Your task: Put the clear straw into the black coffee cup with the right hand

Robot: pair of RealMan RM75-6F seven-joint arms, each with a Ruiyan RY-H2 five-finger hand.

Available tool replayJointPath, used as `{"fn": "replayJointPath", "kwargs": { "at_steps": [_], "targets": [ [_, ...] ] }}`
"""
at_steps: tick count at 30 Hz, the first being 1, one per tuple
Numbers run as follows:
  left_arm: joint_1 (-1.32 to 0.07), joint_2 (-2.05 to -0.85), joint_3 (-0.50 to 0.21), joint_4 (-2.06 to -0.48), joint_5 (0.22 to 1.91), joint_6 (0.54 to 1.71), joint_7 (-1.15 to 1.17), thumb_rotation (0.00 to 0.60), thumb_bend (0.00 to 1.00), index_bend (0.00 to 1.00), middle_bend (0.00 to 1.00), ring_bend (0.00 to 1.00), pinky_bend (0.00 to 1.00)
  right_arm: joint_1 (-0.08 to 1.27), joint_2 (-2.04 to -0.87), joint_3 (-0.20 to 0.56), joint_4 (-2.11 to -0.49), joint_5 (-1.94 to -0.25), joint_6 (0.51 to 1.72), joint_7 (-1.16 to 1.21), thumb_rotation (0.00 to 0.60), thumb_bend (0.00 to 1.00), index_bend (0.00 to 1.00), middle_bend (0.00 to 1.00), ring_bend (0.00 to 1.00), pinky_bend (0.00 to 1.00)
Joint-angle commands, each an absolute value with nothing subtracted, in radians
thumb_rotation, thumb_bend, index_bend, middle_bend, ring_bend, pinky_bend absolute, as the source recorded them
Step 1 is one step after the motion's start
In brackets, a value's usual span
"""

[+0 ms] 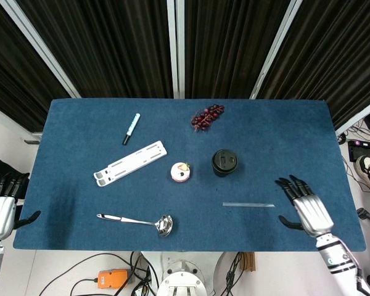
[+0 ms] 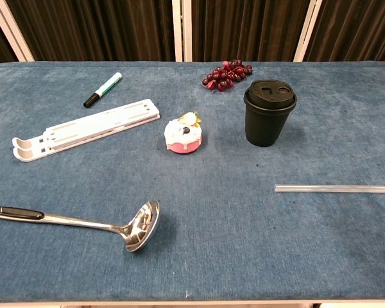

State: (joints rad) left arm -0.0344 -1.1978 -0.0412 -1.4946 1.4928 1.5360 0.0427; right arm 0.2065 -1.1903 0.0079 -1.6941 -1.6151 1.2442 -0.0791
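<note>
The clear straw [image 1: 248, 205] [image 2: 332, 188] lies flat on the blue table, in front of and to the right of the black coffee cup [image 1: 224, 163] [image 2: 269, 112], which stands upright with its lid on. My right hand [image 1: 307, 208] hovers over the table's right part, fingers spread and holding nothing, a short way right of the straw's end. My left hand [image 1: 1, 206] stays off the table's left edge, fingers apart and empty. Neither hand shows in the chest view.
A pink-and-white cake toy [image 1: 181, 172] sits left of the cup. Grapes [image 1: 207, 116] lie behind it. A white stand [image 1: 131, 163], a marker [image 1: 131, 128] and a steel ladle [image 1: 137, 220] occupy the left half. The table's front edge [image 1: 191, 249] is near the straw.
</note>
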Motion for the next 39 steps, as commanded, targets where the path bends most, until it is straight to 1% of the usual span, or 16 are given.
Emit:
{"fn": "replayJointPath", "kwargs": {
  "at_steps": [1, 3, 6, 9, 11, 14, 18, 23, 34, 39],
  "targets": [
    [-0.034, -1.199, -0.04, -1.492, 1.491, 1.534, 0.041, 0.6, 0.08, 0.13, 0.14, 0.07, 0.01, 0.266, -1.307, 0.019, -1.665, -1.55, 1.141, -0.249, 0.6, 0.39, 0.23, 0.16, 0.07, 0.17],
    [-0.032, -1.2, -0.039, -1.489, 1.488, 1.533, 0.038, 0.6, 0.08, 0.13, 0.14, 0.07, 0.01, 0.282, -1.371, 0.033, -1.63, -1.531, 1.131, -0.324, 0.6, 0.4, 0.33, 0.19, 0.11, 0.22],
    [-0.03, -1.2, -0.039, -1.483, 1.485, 1.533, 0.034, 0.6, 0.08, 0.13, 0.14, 0.07, 0.01, 0.298, -1.432, 0.045, -1.589, -1.514, 1.131, -0.44, 0.6, 0.43, 0.44, 0.22, 0.15, 0.24],
    [-0.031, -1.202, -0.039, -1.478, 1.484, 1.53, 0.03, 0.6, 0.08, 0.13, 0.14, 0.07, 0.01, 0.312, -1.469, 0.053, -1.58, -1.493, 1.124, -0.523, 0.6, 0.47, 0.5, 0.24, 0.15, 0.24],
    [-0.031, -1.204, -0.039, -1.475, 1.484, 1.529, 0.029, 0.6, 0.08, 0.13, 0.14, 0.07, 0.01, 0.32, -1.487, 0.056, -1.575, -1.482, 1.121, -0.569, 0.6, 0.48, 0.52, 0.25, 0.15, 0.24],
    [-0.032, -1.208, -0.039, -1.469, 1.481, 1.526, 0.024, 0.6, 0.08, 0.13, 0.14, 0.07, 0.01, 0.331, -1.518, 0.058, -1.558, -1.461, 1.115, -0.632, 0.6, 0.5, 0.53, 0.25, 0.16, 0.24],
    [-0.032, -1.21, -0.039, -1.461, 1.479, 1.523, 0.018, 0.6, 0.08, 0.13, 0.14, 0.07, 0.01, 0.347, -1.538, 0.058, -1.555, -1.424, 1.092, -0.667, 0.6, 0.5, 0.53, 0.25, 0.16, 0.24],
    [-0.032, -1.213, -0.04, -1.453, 1.478, 1.523, 0.01, 0.6, 0.08, 0.13, 0.14, 0.07, 0.01, 0.359, -1.547, 0.053, -1.557, -1.396, 1.081, -0.695, 0.6, 0.5, 0.53, 0.25, 0.16, 0.24],
    [-0.029, -1.22, -0.039, -1.433, 1.474, 1.522, -0.002, 0.6, 0.08, 0.13, 0.14, 0.07, 0.01, 0.38, -1.561, 0.045, -1.548, -1.356, 1.075, -0.713, 0.6, 0.58, 0.58, 0.25, 0.16, 0.24],
    [-0.028, -1.224, -0.039, -1.426, 1.472, 1.521, -0.006, 0.6, 0.08, 0.13, 0.14, 0.07, 0.01, 0.388, -1.568, 0.04, -1.543, -1.343, 1.076, -0.721, 0.6, 0.58, 0.58, 0.25, 0.16, 0.24]
  ]
}}
